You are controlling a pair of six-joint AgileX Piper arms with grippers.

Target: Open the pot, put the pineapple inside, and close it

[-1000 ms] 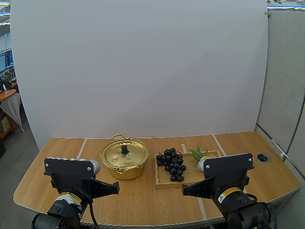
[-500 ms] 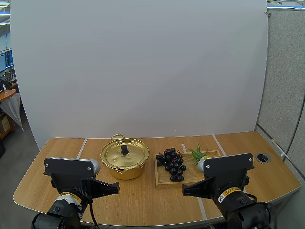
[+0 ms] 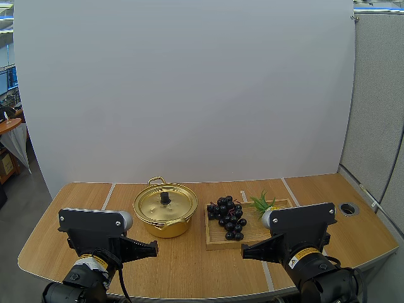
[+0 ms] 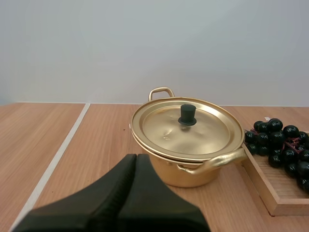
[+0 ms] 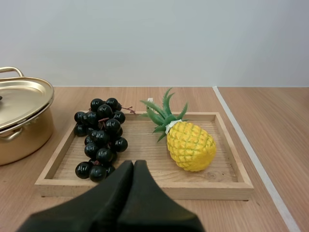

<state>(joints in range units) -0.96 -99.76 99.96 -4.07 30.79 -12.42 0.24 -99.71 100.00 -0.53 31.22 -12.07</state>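
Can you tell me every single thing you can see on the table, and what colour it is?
pot: one, gold, on the table to the left of the tray
lid: one, gold with a black knob, sitting on the pot
wooden tray: one, light brown, on the table beside the pot
grapes: one bunch, very dark, on the tray at the end nearer the pot
pineapple: one, yellow with green leaves, lying on the tray beside the grapes
table: one, brown wood, under everything
round hole: one, grey rim, near the table's right edge
left gripper: one, black, shut, facing the pot
right gripper: one, black, shut, facing the tray
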